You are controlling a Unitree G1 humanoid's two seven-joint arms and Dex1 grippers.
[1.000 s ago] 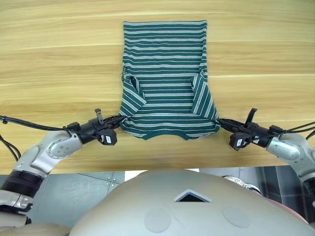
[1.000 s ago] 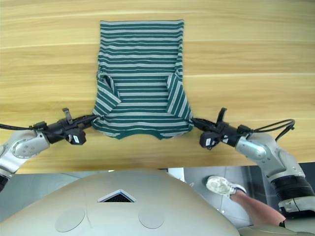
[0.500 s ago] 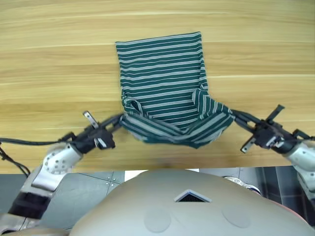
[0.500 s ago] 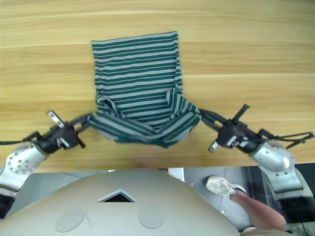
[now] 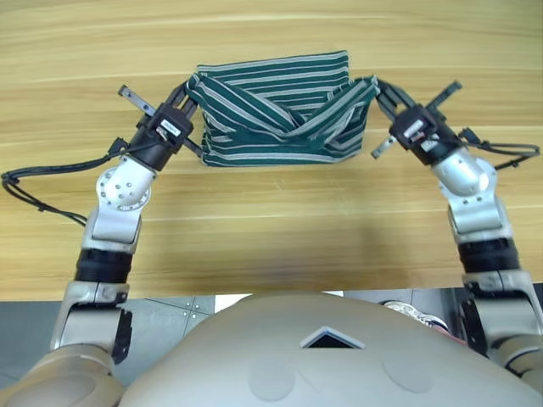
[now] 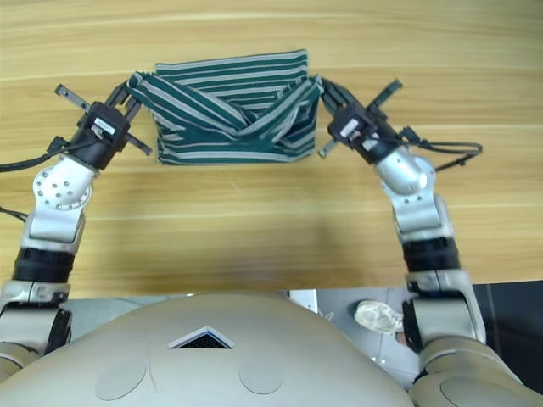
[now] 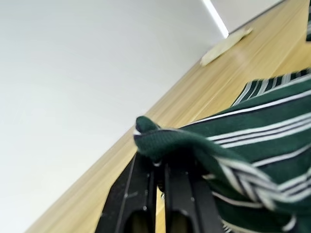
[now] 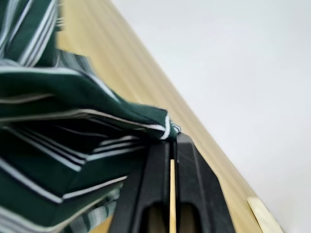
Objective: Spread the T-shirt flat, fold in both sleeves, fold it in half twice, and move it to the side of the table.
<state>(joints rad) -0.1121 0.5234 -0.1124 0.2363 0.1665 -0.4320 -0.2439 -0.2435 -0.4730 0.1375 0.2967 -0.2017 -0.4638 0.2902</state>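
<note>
Nearest the robot, the tabletop (image 5: 280,229) shows a broad band of bare wood running from its front edge up to the T-shirt (image 5: 280,127). The green striped shirt sits in the middle of the far half, doubled over on itself, with its near edge a straight fold lying on the wood. At the shirt's left upper corner the left claw (image 5: 190,90) is pinched shut on a bunched bit of cloth. At the right upper corner the right claw (image 5: 378,86) is clamped the same way on the other corner. Both held corners are raised off the surface, and the cloth between them sags in a shallow V over the layer beneath. The shirt's far edge lies just beyond the claws. Open wood stretches to the left, to the right and past that far edge.
</note>
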